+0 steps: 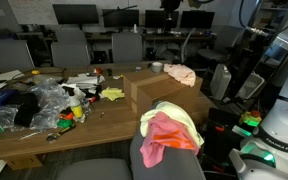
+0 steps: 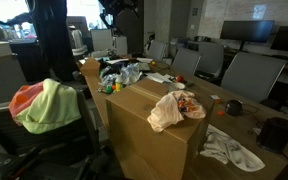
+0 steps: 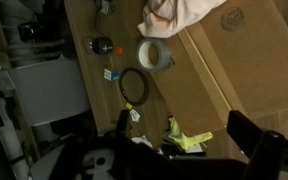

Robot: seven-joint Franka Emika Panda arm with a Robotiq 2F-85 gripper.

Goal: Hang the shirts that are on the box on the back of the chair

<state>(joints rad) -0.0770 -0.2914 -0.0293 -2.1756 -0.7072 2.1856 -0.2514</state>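
Observation:
A peach-pink shirt point(image 1: 180, 74) lies bunched on the far end of the cardboard box point(image 1: 159, 92); it also shows in an exterior view point(image 2: 174, 108) and at the top of the wrist view point(image 3: 179, 12). A pink shirt point(image 1: 162, 138) and a yellow-green shirt point(image 1: 179, 118) hang over the back of the grey chair point(image 1: 149, 165), also seen in an exterior view point(image 2: 46, 105). My gripper point(image 3: 184, 135) is open and empty, above the table beside the box point(image 3: 224, 70). It shows as a dark shape near the top of an exterior view point(image 2: 116, 12).
The wooden table point(image 1: 44, 135) carries a clutter of plastic bags and small items point(image 1: 44, 100). A tape roll point(image 3: 154, 54), a black ring point(image 3: 135, 86) and a yellow scrap point(image 3: 189, 138) lie below the gripper. A white cloth point(image 2: 234, 150) lies beside the box. Office chairs surround the table.

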